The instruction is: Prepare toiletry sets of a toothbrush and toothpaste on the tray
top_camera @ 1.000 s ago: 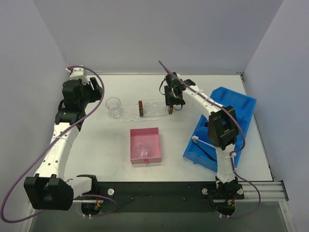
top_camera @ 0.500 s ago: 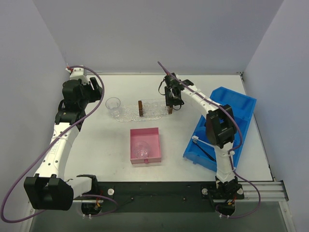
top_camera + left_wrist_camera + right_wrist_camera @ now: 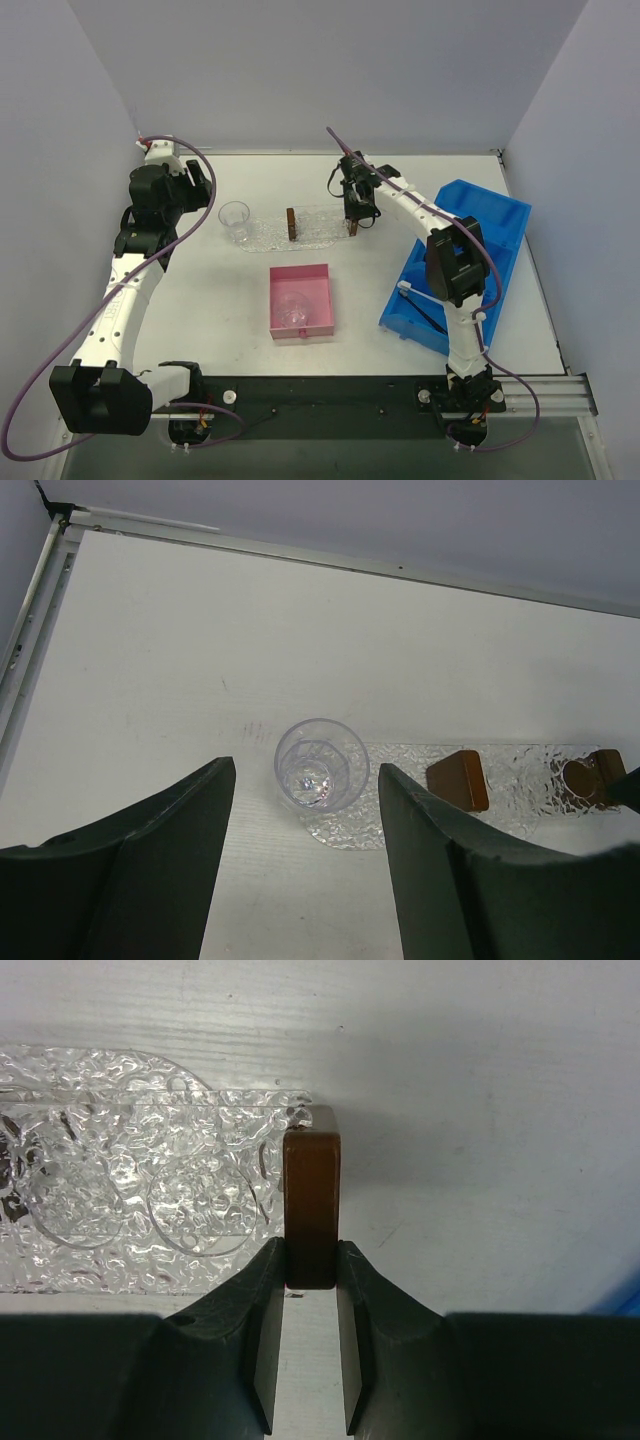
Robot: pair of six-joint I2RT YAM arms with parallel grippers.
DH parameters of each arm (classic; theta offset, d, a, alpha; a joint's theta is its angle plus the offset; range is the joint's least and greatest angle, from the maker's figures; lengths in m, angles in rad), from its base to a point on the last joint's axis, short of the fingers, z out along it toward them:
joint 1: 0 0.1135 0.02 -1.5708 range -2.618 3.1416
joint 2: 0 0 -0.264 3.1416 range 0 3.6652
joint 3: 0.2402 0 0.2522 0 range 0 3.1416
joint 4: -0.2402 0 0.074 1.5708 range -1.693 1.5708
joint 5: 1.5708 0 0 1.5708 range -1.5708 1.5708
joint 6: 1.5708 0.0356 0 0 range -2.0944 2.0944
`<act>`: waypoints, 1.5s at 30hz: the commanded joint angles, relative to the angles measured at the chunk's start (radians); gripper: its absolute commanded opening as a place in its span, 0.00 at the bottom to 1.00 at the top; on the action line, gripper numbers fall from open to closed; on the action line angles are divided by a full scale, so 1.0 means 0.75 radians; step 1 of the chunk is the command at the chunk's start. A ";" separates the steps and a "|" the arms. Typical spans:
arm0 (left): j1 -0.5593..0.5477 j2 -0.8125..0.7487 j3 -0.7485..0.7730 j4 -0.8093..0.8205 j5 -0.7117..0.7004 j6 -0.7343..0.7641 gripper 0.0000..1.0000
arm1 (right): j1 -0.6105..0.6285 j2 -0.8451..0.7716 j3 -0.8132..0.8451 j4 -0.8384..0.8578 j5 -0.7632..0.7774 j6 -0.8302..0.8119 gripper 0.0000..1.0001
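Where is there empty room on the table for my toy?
Bare table lies between the left arm and the pink box, between that box and the blue bin, and behind the tray toward the back wall. It is crowded at the tray's ends: a cup on the left, the right pincer gripping a brown block on the right.

A robot lab: white table (image 3: 360, 290) boxed in by grey panels (image 3: 320, 70).

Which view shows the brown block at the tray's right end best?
Right wrist: the brown block fills the centre, close up, pinched between the right tool's fingers at the tray's end. Top external shows it small, half under the tool. Left wrist catches it far off at the frame's right edge.
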 commanded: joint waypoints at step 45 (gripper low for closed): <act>0.009 -0.020 0.031 0.058 0.019 -0.010 0.69 | 0.209 0.084 0.236 -0.111 0.153 0.287 0.00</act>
